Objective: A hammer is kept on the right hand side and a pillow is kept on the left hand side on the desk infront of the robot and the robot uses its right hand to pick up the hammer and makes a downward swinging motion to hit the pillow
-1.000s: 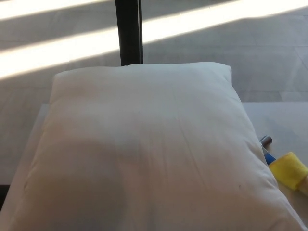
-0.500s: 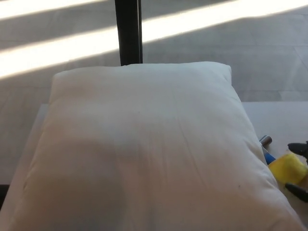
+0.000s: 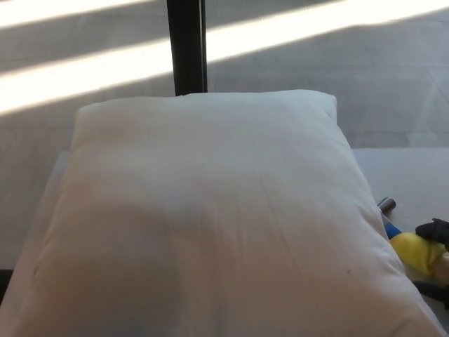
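**Right hand at the hammer beside the pillow**

A big white pillow (image 3: 210,217) fills most of the head view, lying flat on the pale desk (image 3: 410,175) and covering nearly all of it. Its far edge runs just below a dark vertical post (image 3: 186,45) that stands behind the desk, against a grey floor crossed by bright bands of sunlight.

The hammer (image 3: 414,251) lies on the desk at the pillow's right edge, low in the picture, touching or tucked just under the pillow's side. Its yellow part shows plainly, with a strip of blue and a small grey metal end poking out beyond it towards the far side.

The right hand (image 3: 436,242) comes in from the right border. Black fingers sit over the top of the yellow part and another black piece shows below it, so the hand brackets the hammer; whether it is clasped tight I cannot tell, as most of the hand is cut off by the frame.

The left hand is out of sight.
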